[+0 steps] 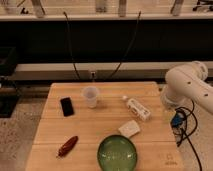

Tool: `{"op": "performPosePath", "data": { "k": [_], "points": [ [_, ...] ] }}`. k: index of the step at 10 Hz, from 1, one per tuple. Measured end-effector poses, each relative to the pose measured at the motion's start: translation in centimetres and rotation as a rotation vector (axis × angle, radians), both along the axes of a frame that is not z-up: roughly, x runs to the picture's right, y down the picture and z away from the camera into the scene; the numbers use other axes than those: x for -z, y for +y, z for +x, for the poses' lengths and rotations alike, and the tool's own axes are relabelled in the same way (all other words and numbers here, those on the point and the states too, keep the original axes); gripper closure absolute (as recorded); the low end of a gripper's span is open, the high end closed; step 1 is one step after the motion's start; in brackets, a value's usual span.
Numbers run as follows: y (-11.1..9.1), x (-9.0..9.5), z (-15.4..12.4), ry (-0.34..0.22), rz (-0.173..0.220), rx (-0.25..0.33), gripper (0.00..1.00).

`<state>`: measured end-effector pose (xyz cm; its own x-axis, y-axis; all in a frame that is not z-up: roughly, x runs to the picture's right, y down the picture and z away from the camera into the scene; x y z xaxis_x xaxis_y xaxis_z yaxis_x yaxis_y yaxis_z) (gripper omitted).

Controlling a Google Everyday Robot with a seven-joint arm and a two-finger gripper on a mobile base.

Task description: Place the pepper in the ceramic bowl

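Note:
The dark red pepper (67, 146) lies on the wooden table (60, 125) near its front left. The green ceramic bowl (117, 152) stands at the front middle, to the right of the pepper and apart from it. The bowl looks empty. The robot's white arm (187, 87) rises beside the table's right edge. My gripper does not show in this view; only the arm's thick joints and some cables are seen.
A black phone (67, 106) lies at the left. A translucent white cup (90, 96) stands at the back middle. A small white bottle (137, 108) lies on its side at the right. A pale sponge-like block (129, 128) sits just behind the bowl. Black cables (75, 55) hang behind the table.

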<state>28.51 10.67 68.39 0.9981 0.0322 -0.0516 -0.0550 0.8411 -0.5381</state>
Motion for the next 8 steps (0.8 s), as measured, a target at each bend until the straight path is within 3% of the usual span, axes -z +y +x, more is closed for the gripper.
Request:
{"op": "performPosePath", "data": {
  "k": [6,8],
  "points": [
    [0.0,0.0,-0.1,0.0,-0.001,0.003,0.2],
    [0.2,-0.1,-1.8,-0.011,-0.004,0.032,0.2]
  ]
}}
